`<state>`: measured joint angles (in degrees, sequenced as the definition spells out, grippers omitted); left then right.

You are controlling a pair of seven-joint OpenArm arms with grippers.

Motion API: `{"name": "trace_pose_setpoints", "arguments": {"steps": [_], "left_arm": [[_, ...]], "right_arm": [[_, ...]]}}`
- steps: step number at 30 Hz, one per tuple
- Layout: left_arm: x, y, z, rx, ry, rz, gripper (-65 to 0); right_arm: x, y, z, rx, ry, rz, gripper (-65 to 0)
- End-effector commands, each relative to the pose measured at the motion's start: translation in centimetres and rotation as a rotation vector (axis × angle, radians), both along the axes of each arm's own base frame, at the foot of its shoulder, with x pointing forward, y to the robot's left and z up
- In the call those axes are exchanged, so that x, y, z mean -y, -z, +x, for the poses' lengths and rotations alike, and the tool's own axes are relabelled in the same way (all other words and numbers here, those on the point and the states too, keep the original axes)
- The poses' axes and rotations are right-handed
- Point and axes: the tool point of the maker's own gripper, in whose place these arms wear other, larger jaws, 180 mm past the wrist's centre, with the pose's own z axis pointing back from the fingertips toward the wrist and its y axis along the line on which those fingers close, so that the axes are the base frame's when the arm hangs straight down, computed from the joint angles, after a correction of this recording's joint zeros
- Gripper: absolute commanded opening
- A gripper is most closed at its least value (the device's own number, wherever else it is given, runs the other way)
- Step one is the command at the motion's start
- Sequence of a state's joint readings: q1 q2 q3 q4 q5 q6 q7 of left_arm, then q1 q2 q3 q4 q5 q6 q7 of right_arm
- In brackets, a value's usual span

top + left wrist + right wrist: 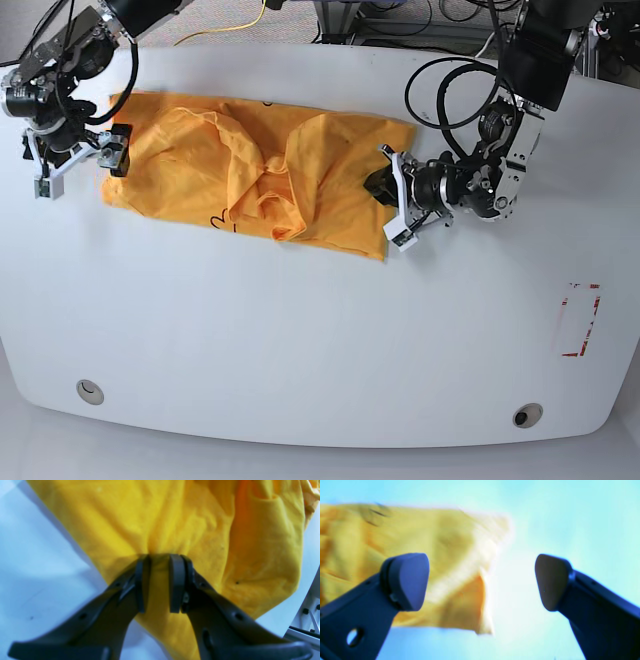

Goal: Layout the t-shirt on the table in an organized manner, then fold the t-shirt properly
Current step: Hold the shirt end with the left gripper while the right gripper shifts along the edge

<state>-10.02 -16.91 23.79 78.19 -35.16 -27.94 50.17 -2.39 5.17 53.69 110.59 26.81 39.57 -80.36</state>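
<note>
White table [300, 340], left tool [160, 560] pinching t-shirt [250, 170], right tool [482, 580] released.

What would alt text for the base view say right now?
An orange-yellow t-shirt lies rumpled across the far half of a white table. The left gripper pinches one side edge; the right gripper hangs open at the opposite edge.

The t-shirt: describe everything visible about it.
The t-shirt is orange-yellow, soft-looking cloth, wrinkled and bunched in the middle, with a thin black line print near its front edge. It lies roughly spread across the far part of the white table. The left gripper pinches a fold at one end; the right gripper stands open at the other end, not gripping it.
</note>
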Motion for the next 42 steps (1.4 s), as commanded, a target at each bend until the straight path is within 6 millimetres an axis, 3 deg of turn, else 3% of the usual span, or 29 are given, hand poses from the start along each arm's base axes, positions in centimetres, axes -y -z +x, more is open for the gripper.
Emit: {"name": "trace_pose_setpoints", "arguments": {"steps": [1,9,14,19,32,39,40,42], "left_arm": [[-2.7,1.3,-0.5,-0.029,0.004,0.127,-52.9],[-3.0,1.5,-0.7,-0.034,0.003,0.132,-52.9],[-2.7,1.4,-0.9,-0.027,0.035,0.124,-52.9],[-2.4,1.4,-1.1,-0.02,0.067,0.12,-52.9],[-2.4,1.4,-1.1,-0.019,0.069,0.12,-52.9],[-2.4,1.4,-1.1,-0.021,0.068,0.121,-52.9],[-2.4,1.4,-1.1,-0.021,0.068,0.121,-52.9],[-2.4,1.4,-1.1,-0.021,0.068,0.121,-52.9]], "right_arm": [[1.7,-1.2,0.9,0.062,0.006,0.016,0.0],[3.9,2.8,-0.4,0.019,0.073,0.224,0.0],[3.6,5.1,-0.8,0.007,0.093,0.383,0.0],[2.6,6.0,-1.1,0.014,0.094,0.461,0.0],[-5.3,8.2,0.3,-0.029,-0.052,0.593,0.0],[-7.1,8.5,0.8,-0.037,-0.085,0.611,0.0],[-7.2,8.5,0.9,-0.033,-0.088,0.611,-2.7],[-7.5,8.4,1.2,-0.028,-0.1,0.61,-14.7]]}}
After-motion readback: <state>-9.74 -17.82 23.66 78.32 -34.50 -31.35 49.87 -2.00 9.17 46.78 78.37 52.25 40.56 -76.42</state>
